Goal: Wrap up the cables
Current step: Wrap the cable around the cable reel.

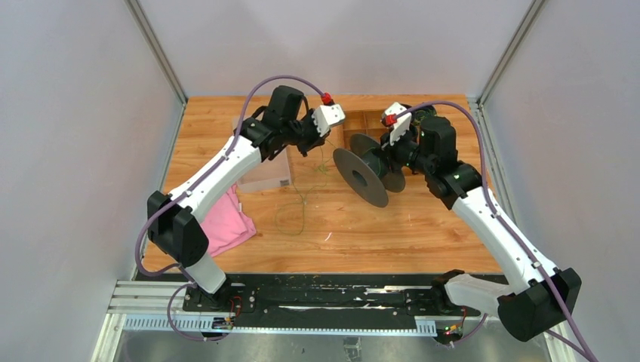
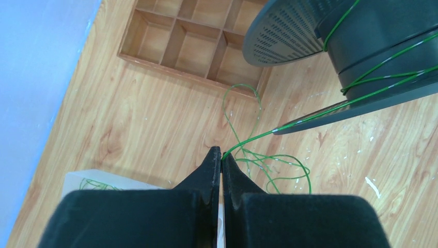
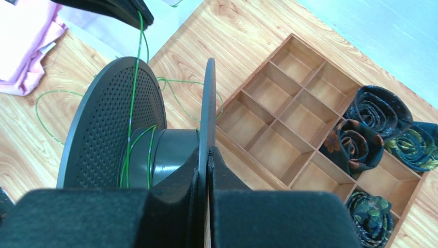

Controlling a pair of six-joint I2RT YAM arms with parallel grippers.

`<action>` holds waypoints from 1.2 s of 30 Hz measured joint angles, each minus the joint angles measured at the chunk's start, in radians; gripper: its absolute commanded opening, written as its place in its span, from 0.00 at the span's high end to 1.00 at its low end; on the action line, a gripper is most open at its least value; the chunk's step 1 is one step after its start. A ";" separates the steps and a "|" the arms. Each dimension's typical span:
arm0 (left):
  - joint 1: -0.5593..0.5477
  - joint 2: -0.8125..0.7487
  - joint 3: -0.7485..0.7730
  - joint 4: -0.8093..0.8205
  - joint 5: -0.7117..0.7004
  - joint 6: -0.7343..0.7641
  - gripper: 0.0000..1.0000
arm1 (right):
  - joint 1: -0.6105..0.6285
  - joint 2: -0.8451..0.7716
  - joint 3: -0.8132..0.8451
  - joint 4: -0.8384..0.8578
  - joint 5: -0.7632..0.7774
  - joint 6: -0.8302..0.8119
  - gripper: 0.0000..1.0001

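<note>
Left gripper (image 2: 221, 159): jaws pressed together, nipping the thin green cable (image 2: 258, 135) right at the tips.

From the pinch the cable climbs toward the upper right of the left wrist view. It looks taut and reaches the black spool (image 2: 372, 46), where a few turns already sit on the core.

Slack (image 1: 298, 204): loose loops on the wood just beside the pinch, left of the spool in the top view.

Right gripper (image 3: 208, 155): closed on the rim of the spool's far flange (image 3: 208, 98), which shows edge-on at centre of the right wrist view.

Spool hangs clear of the table, with its axis roughly level and pointing from the right gripper toward the left one.

In the right wrist view the strand drops from the upper left, down the perforated flange's (image 3: 103, 119) inner face to the core.

Judgement:
- The left arm is nearer the free cable, and the right arm has the spool.
- Winding depends on the strand staying between the two flanges, square to that axis.
</note>
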 measured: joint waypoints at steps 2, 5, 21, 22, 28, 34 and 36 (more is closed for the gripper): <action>0.000 0.001 -0.018 0.007 0.000 0.012 1.00 | -0.007 0.000 0.006 -0.006 -0.023 0.012 1.00; 0.000 0.001 -0.056 0.036 0.002 0.014 1.00 | -0.016 0.002 0.026 -0.019 -0.050 0.031 1.00; 0.011 -0.040 -0.345 0.380 0.039 -0.324 0.74 | -0.066 0.043 0.126 -0.077 -0.075 0.151 1.00; 0.013 -0.044 -0.363 0.399 0.040 -0.350 0.71 | -0.067 0.043 0.131 -0.079 -0.075 0.156 0.99; 0.021 -0.051 -0.405 0.473 0.064 -0.447 0.57 | -0.074 0.045 0.170 -0.092 -0.065 0.171 0.99; 0.040 -0.101 -0.431 0.509 0.064 -0.456 0.43 | -0.078 0.045 0.198 -0.114 -0.053 0.172 0.99; 0.047 -0.124 -0.437 0.511 0.064 -0.431 0.37 | -0.079 0.044 0.202 -0.122 -0.050 0.172 0.99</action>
